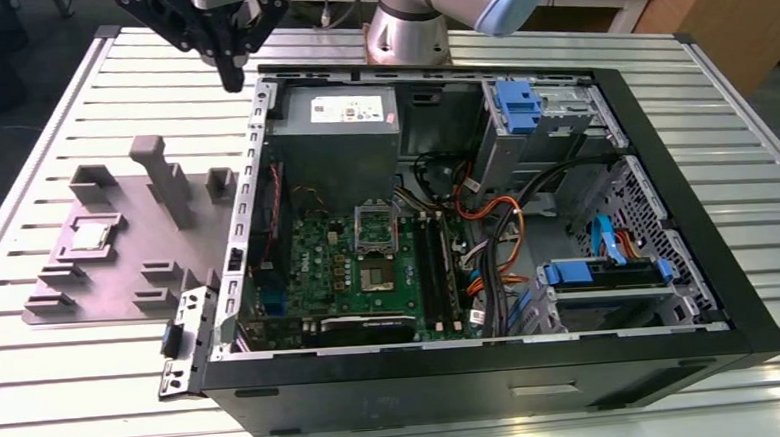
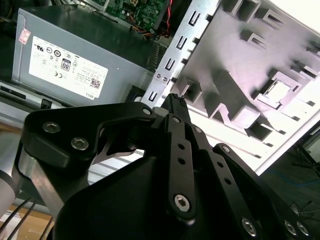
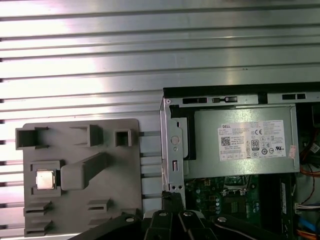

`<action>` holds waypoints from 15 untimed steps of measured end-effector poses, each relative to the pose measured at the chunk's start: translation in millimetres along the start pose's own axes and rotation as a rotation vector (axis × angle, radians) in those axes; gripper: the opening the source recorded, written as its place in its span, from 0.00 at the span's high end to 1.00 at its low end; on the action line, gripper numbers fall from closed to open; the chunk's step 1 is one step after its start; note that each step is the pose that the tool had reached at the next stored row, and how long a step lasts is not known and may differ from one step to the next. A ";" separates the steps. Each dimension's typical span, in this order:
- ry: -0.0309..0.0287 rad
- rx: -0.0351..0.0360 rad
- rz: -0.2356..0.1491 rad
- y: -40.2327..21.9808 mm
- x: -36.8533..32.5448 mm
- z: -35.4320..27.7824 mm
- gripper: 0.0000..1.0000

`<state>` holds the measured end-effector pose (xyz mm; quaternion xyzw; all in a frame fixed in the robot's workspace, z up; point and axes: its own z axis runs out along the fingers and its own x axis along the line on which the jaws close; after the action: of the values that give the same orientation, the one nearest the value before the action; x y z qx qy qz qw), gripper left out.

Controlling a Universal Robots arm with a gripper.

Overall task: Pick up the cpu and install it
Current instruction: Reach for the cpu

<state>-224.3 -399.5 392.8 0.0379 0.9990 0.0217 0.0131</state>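
Observation:
The cpu [image 1: 91,237] is a small silvery square lying in a recess of the grey fixture plate [image 1: 127,292], on the exterior view's left beside the open computer case. It appears in both wrist views too, as the cpu [image 3: 45,179] and the cpu [image 2: 280,90]. My gripper [image 1: 232,80] hangs high over the case's far corner, well apart from the cpu. Its black fingers [image 2: 175,100] are shut together with nothing between them. On the green motherboard [image 1: 326,272], the socket [image 1: 373,274] lies uncovered with its metal frame [image 1: 374,222] hinged up.
The black case [image 1: 505,373] takes up the table's middle and the exterior view's right. It holds a grey power supply [image 1: 338,131], blue drive brackets [image 1: 518,102] and loose cables [image 1: 498,243]. Tall posts [image 1: 161,180] rise from the fixture plate near the cpu. A ribbed metal table [image 1: 79,395] lies underneath.

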 end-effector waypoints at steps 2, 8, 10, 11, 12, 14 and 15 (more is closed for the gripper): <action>0.0000 0.0000 0.000 -0.2 0.9 0.0 0.89; 0.0000 0.0000 0.000 -0.8 7.9 -0.2 0.89; 0.0000 0.0000 0.000 -1.0 10.6 -0.3 0.89; -0.0001 0.0000 0.000 -1.1 12.1 -0.3 0.89; -0.0001 0.0000 0.000 -1.2 13.4 -0.3 0.89; 0.0000 0.0000 0.000 -1.4 16.0 -0.4 0.89; 0.0000 -0.0001 0.000 -1.5 17.2 -0.4 0.89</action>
<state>-241.6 -399.7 392.8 0.0379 0.9990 0.0217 0.0131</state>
